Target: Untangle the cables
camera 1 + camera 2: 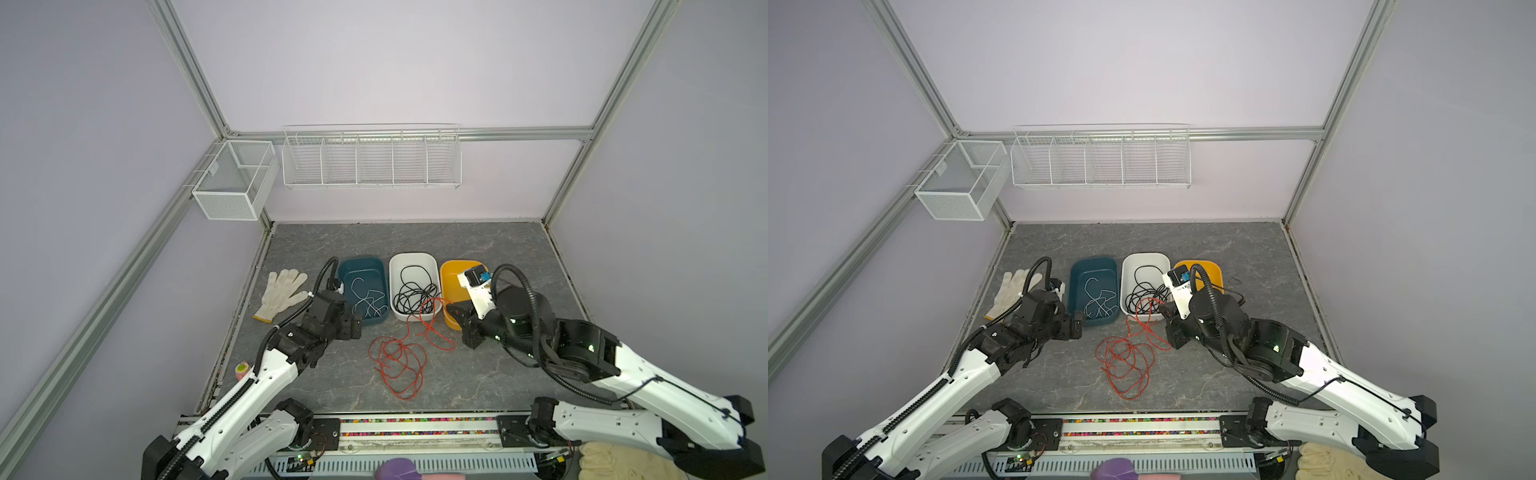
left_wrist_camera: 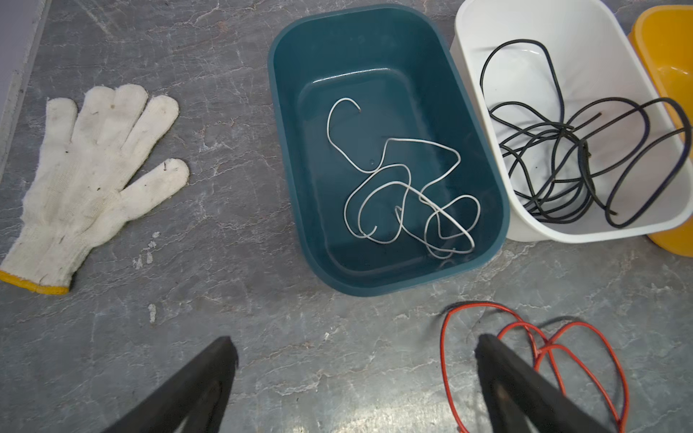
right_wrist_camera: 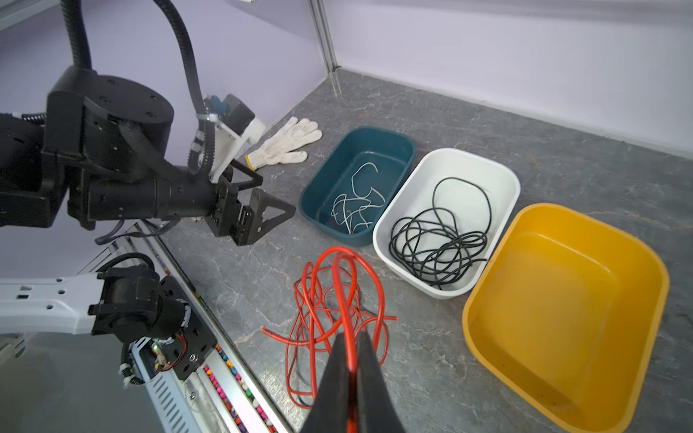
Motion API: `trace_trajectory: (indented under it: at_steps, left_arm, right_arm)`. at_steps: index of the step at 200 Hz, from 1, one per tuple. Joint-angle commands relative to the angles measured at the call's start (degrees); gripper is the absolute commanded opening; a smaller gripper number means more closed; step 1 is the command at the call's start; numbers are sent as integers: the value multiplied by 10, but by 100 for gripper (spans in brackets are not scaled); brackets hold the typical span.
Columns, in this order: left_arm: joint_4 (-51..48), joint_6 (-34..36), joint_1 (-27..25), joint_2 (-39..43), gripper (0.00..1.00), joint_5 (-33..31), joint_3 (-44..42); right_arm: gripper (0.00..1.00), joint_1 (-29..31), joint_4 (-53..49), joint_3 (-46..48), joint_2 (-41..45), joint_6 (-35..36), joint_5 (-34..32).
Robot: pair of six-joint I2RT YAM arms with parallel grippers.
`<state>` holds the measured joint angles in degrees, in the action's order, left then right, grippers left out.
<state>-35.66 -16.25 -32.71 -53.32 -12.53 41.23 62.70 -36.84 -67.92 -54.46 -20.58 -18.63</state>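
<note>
Right wrist view: grey table (image 3: 487, 112) bears yellow bin (image 3: 562, 300), white bin (image 3: 450, 153) containing black cable (image 3: 438, 251), and teal bin (image 3: 375, 131) containing white cable (image 3: 356, 210). Red cable (image 3: 341, 288) lies tangled before the bins, one strand pinched by right gripper (image 3: 350, 337). Left gripper (image 2: 356, 346) spread wide.

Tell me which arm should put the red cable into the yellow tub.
Right, likely. The right tool is shut on the red cable, with the empty yellow tub beside it. The left tool is open, empty, nearer the blue tub.
</note>
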Motion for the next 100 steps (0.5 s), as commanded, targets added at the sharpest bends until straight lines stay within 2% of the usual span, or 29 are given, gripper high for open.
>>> trace_trajectory:
  at_steps: [1,37,100]
  left_arm:
    - [-4,1,-3,0,99,8,-3]
    - [-2,0,-6,4,99,14,-3]
    - [2,3,-9,12,99,15,-4]
  right_arm:
    - [6,-2,-25,-24,-9,27,-29]
    - [6,-2,-81,-49,-76,13,-25]
    - [6,-4,-75,50,-106,-69,-42]
